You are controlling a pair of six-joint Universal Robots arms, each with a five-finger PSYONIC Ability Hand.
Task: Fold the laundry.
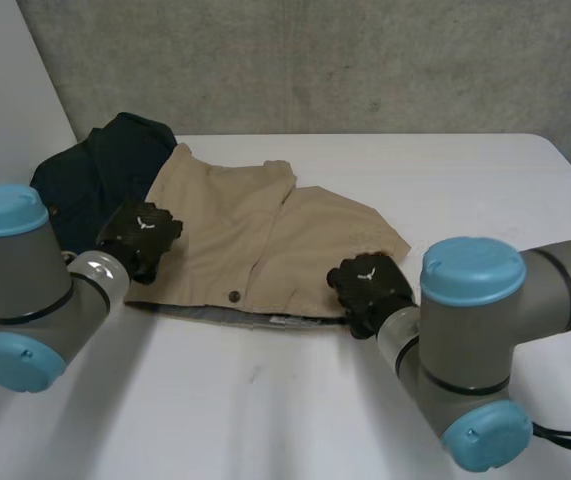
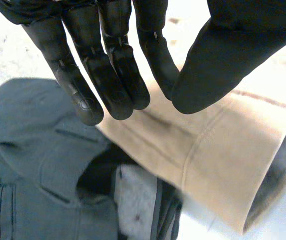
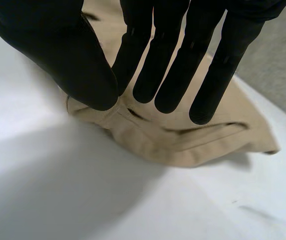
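Beige shorts (image 1: 255, 230) lie spread on the white table (image 1: 465, 180), with a button near their front edge. My left hand (image 1: 140, 235) is at their left edge. In the left wrist view its fingers (image 2: 107, 75) are straight and the thumb closes against them, above the beige cloth (image 2: 218, 150). My right hand (image 1: 368, 283) is at the front right edge. There its thumb and straight fingers (image 3: 168, 65) meet on a raised fold of the beige cloth (image 3: 183, 140).
A dark garment (image 1: 105, 165) lies bunched at the back left, partly under the shorts and just beside my left hand (image 2: 27, 165). A grey cloth edge (image 1: 215, 312) peeks out under the shorts' front. A concrete wall stands behind the table.
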